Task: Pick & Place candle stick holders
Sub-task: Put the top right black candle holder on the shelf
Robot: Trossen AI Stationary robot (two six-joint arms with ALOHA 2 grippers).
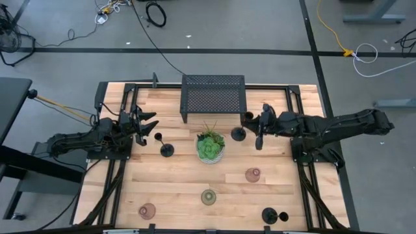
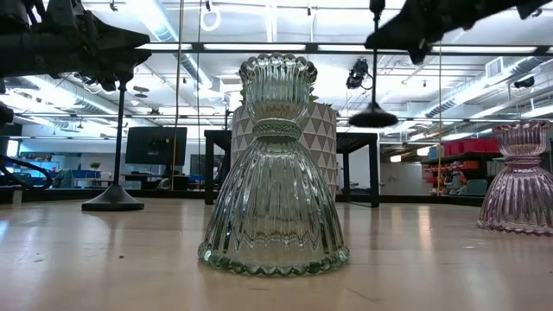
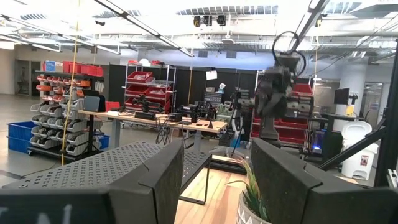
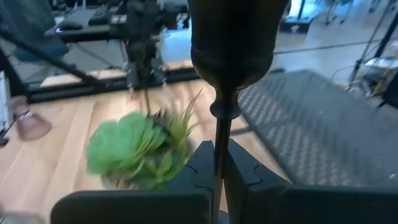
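Left gripper [image 1: 148, 125] near table [image 1: 169, 188] left edge, beside black holder [image 1: 167, 150]; right gripper [image 1: 250, 123] holds second holder [image 1: 238, 134] — plant [image 1: 210, 145] at centre between them.

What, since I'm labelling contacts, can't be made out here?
Low view: whether the left gripper touches the top of the standing holder; dark shapes merge.
High view: third holder, upright or lying, too small.
Right wrist view: base of the held holder, hidden behind the right gripper.

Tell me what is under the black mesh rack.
From above, the mesh rack covers the table beneath. The left wrist view shows bare wood below one end; the rest is hidden.
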